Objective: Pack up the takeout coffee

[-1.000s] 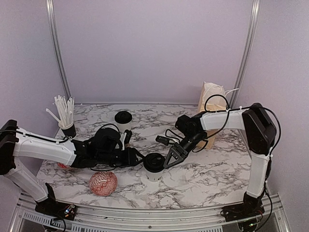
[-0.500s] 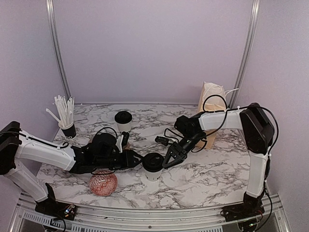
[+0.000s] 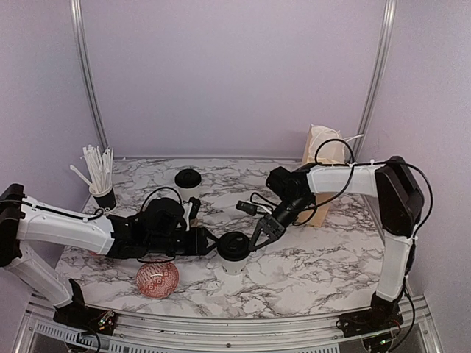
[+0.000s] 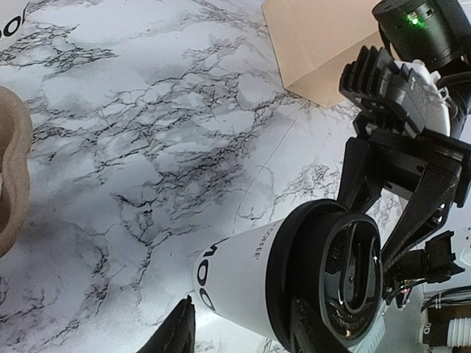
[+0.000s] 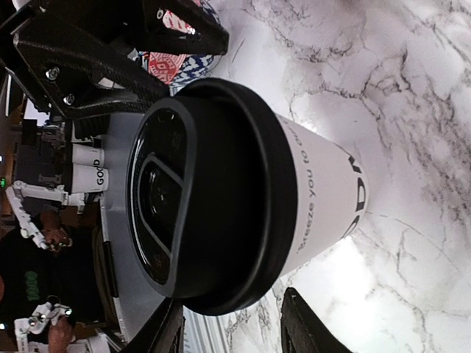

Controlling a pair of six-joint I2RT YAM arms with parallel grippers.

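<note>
- The cup (image 3: 234, 259) stands upright on the table (image 3: 316, 257) with its black lid (image 3: 234, 245) on. It is not yet in the carrier (image 4: 10, 184), which lies apart from it, toward the second cup (image 3: 188, 185).
- The left gripper's fingertips are at the side of the cup's lid. I cannot tell whether it is pinching.
- The right gripper (image 3: 257, 239) has its jaws on either side of the lid's rim, opposite the left one. I cannot make out any contact there either.
- If both squeeze or pull at once, the cup could tip, or the lid could pop off and coffee spill.
- Pinching the wall too hard could buckle it and loosen the lid.
- A sideways shove could knock the cup into the bowl (image 3: 157, 278) near its front.
</note>
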